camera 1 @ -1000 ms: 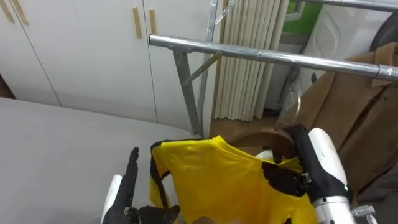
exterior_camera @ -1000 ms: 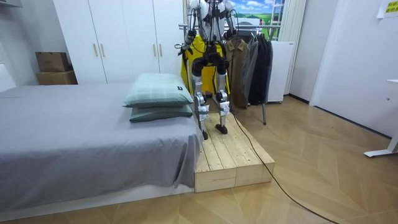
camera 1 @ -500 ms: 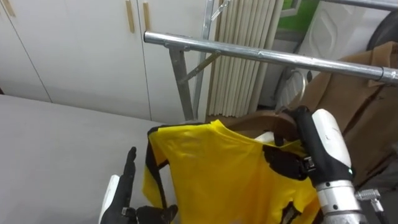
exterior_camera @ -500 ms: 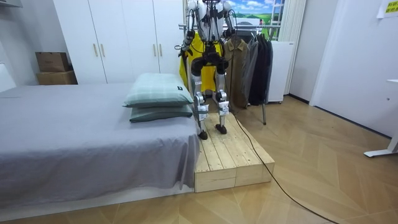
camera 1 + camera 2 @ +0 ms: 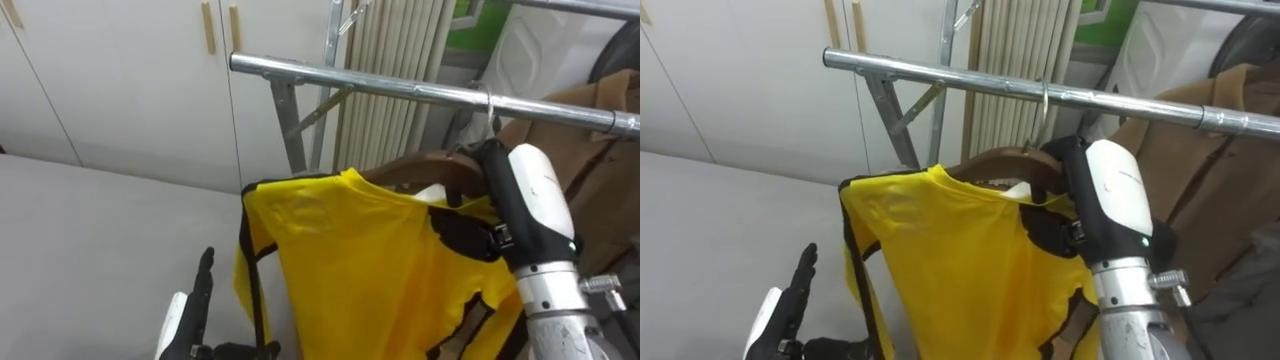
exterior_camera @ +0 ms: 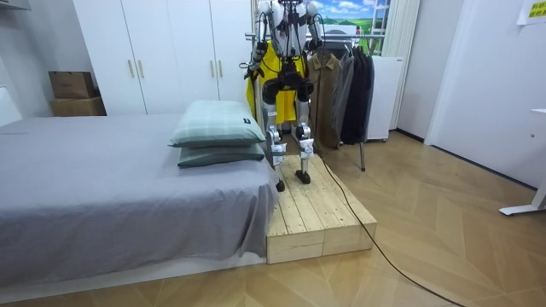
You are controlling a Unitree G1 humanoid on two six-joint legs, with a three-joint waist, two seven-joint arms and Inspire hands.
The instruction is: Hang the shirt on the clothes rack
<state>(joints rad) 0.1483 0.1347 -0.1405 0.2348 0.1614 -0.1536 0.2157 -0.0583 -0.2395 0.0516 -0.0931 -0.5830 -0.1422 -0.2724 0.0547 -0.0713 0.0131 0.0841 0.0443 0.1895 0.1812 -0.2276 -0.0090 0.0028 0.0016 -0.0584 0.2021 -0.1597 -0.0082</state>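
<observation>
A yellow shirt (image 5: 350, 260) with black trim hangs on a brown wooden hanger (image 5: 420, 170). My right hand (image 5: 535, 200) is shut on the hanger's right shoulder and holds it high. The hanger's metal hook (image 5: 1043, 105) sits at the steel rail (image 5: 380, 85) and looks laid over it. My left hand (image 5: 190, 310) shows at the lower left, fingers straight and pointing up, thumb stretched toward the shirt's black side edge. In the room view I stand at the rack with the shirt (image 6: 271, 64) raised in front of me.
A brown coat (image 5: 590, 170) hangs on the rail just right of the hanger, and dark clothes (image 6: 354, 85) hang further along. White wardrobe doors (image 5: 120, 80) are behind. I stand on a wooden platform (image 6: 316, 213) beside the grey bed (image 6: 102, 188) with its pillows (image 6: 217, 132).
My right hand has lifted the hanger and shirt up to the rail, and the hook now reaches it. The left hand has sunk lower in the view.
</observation>
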